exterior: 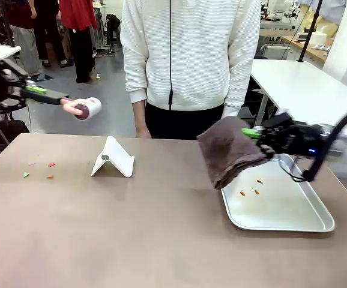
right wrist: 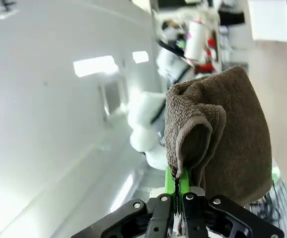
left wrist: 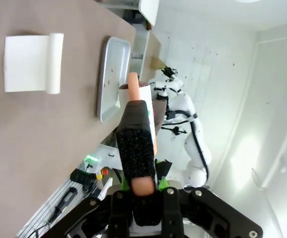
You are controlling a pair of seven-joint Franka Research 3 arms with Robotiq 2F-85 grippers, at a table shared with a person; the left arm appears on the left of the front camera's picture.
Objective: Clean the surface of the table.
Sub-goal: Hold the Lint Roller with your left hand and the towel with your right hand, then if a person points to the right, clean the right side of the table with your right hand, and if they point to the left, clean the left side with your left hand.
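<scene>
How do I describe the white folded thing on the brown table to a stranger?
Start at the wide brown table. Between the silver tray and the small coloured scraps sits the white stand. Only it is folded like a tent, with a dark round spot on its front.

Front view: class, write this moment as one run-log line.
left claw: shut on lint roller, raised | right claw: shut on brown towel, near tray | scraps on table
</scene>
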